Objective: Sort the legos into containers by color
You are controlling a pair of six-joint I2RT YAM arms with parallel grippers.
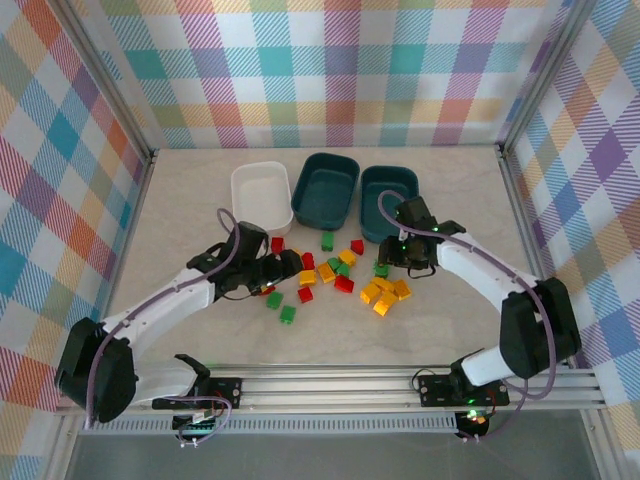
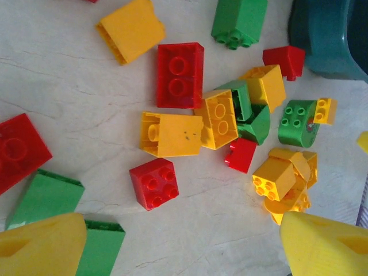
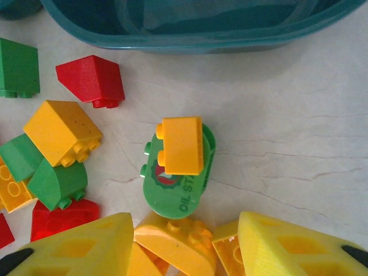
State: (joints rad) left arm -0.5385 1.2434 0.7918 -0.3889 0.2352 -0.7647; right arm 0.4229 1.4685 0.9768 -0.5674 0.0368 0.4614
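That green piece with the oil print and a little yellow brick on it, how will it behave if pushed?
The green printed piece looks like hard plastic, so probably stiff and light. It lies flat on the smooth table, so it should slide, not roll. The small yellow brick has studs pointing sideways, seemingly unclipped, and may drop off.

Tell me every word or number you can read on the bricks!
"OIL ST" - dark letters on the green rounded brick; the rest is hidden under the small yellow brick.
The red round sign beside it: half covered, unreadable.
No other words or numbers can be read.
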